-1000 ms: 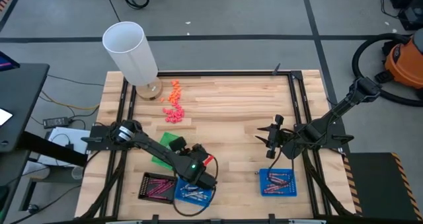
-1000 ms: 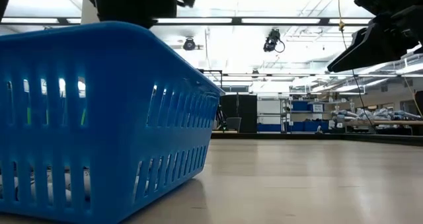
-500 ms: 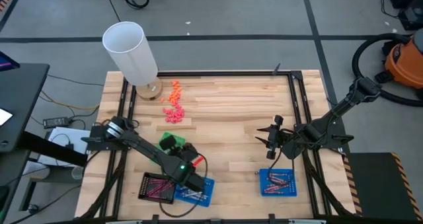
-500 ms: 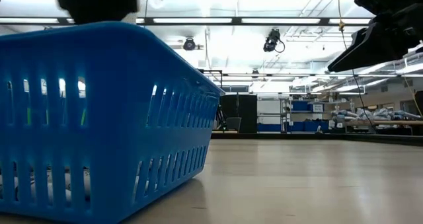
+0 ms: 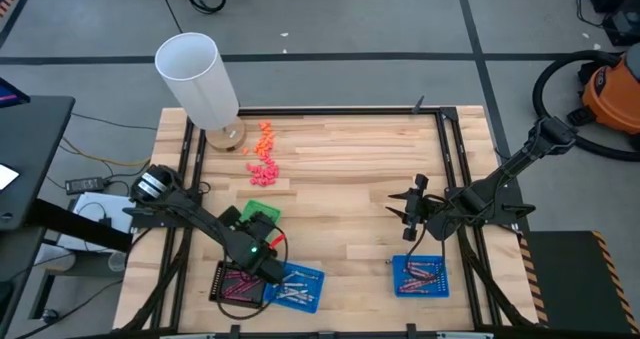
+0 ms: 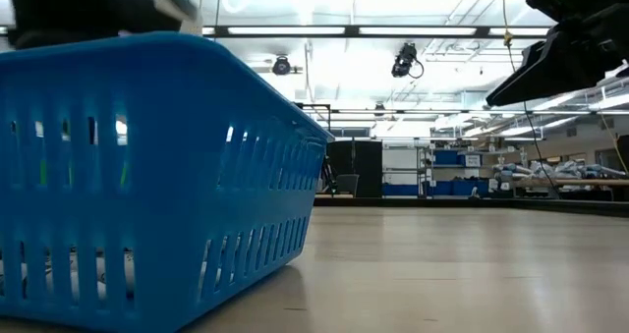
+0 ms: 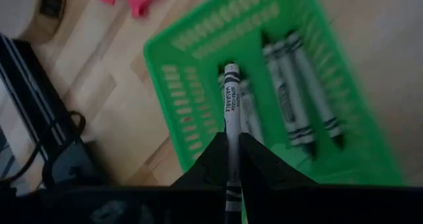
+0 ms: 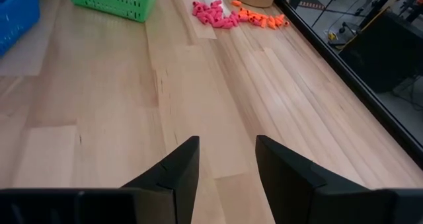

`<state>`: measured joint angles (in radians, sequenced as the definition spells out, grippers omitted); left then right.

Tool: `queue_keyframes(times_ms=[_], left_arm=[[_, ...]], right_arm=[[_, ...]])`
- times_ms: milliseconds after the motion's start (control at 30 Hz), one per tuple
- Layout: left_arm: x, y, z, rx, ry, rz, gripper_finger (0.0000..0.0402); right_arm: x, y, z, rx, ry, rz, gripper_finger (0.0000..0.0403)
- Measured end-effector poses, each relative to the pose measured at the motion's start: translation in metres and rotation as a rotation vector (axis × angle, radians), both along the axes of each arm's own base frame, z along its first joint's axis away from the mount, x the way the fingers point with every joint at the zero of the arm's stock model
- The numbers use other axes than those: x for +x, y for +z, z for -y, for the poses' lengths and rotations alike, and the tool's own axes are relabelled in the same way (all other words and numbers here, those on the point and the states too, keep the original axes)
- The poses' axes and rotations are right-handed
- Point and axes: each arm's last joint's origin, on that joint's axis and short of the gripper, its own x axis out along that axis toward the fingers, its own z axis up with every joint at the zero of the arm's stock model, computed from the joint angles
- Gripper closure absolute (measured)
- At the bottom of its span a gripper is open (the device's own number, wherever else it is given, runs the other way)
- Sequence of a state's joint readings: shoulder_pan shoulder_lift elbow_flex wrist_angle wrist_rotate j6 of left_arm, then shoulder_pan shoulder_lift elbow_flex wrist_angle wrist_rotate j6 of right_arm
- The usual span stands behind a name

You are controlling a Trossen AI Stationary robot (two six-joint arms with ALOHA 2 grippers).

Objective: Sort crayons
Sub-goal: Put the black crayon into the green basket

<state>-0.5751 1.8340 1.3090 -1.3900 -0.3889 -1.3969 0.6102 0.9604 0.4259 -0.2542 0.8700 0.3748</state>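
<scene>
A tall white cylinder point(image 5: 197, 78) stands at the upper left of the wooden table point(image 5: 340, 189), with orange and pink chunky bits point(image 5: 263, 156) just right of it. An orange vacuum point(image 5: 612, 91) sits far right.

Green slotted basket point(image 7: 198, 85), grey crayons point(image 7: 291, 92) – black-banded, blue basket point(image 6: 147, 176), pink and orange bits point(image 8: 231, 12)

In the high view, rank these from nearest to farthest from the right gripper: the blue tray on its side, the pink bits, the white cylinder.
From the right gripper:
1. Blue tray, just in front of it at the near edge.
2. Pink bits, mid-table toward the left arm.
3. White cylinder, far left corner.
</scene>
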Motion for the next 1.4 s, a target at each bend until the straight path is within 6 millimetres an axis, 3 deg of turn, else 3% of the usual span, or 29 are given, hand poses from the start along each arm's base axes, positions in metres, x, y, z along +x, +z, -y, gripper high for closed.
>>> queue_keyframes(times_ms=[400, 567, 733, 867, 1067, 1233, 1400], left_arm=[[-0.007, -0.04, -0.004, -0.097, 0.016, 0.016, 0.038], [-0.01, -0.044, -0.006, -0.095, 0.06, 0.015, 0.0338], [-0.006, -0.036, -0.005, -0.102, 0.071, 0.005, 0.0267], [-0.001, -0.019, -0.005, -0.048, 0.051, 0.01, 0.0236], [0.012, 0.007, -0.004, 0.136, -0.07, 0.136, 0.0231], [0.024, 0.011, -0.005, 0.327, -0.212, 0.29, 0.023], [0.039, 0.014, -0.008, 0.478, -0.332, 0.358, 0.023]], right_arm=[[0.001, 0.001, -0.001, 0.003, 0.004, 0.009, 0.0244], [0.001, 0.001, -0.001, 0.003, 0.004, 0.009, 0.0244], [0.001, 0.001, -0.001, 0.001, 0.005, 0.01, 0.0244], [0.001, 0.001, -0.001, 0.003, 0.005, 0.013, 0.0244], [0.001, 0.001, 0.0, 0.0, -0.001, 0.016, 0.0244], [0.001, 0.002, 0.0, -0.034, -0.018, 0.025, 0.0244], [0.003, 0.002, -0.002, -0.014, 0.081, -0.021, 0.0244]])
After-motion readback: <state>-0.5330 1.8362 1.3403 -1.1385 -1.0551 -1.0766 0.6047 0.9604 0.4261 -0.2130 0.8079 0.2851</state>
